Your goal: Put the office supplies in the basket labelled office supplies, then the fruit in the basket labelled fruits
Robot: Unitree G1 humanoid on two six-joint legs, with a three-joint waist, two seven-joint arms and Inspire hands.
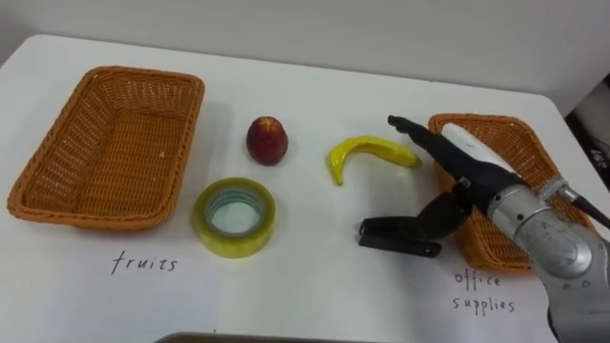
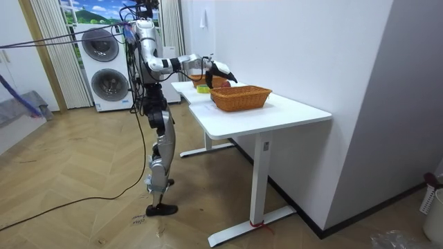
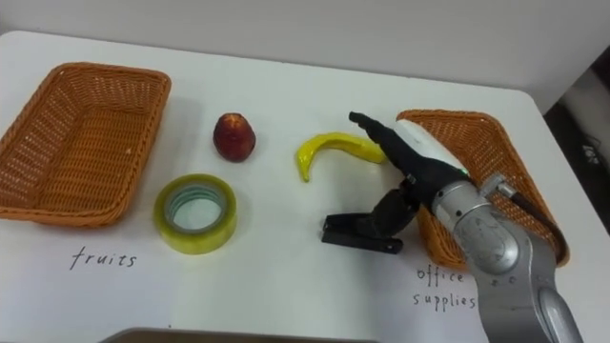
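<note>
A yellow banana (image 1: 367, 150) and a red peach (image 1: 267, 140) lie mid-table, with a roll of yellow tape (image 1: 234, 217) in front of the peach. A flat black thing like a stapler (image 1: 386, 233) lies right of the tape. My right hand (image 1: 457, 152) comes in from the right, open. Its straight fingers hover over the banana's right end and its thumb reaches down toward the black stapler. The empty wicker basket (image 1: 57, 205) labelled fruits stands at the left. The basket (image 1: 519, 133) labelled office supplies stands at the right, partly hidden by my arm.
Handwritten labels are on the white table (image 1: 315, 286) in front of each basket. In the room view I stand at the table's far end, near the washing machines (image 2: 107, 66), with a basket (image 2: 241, 97) on the table's near part.
</note>
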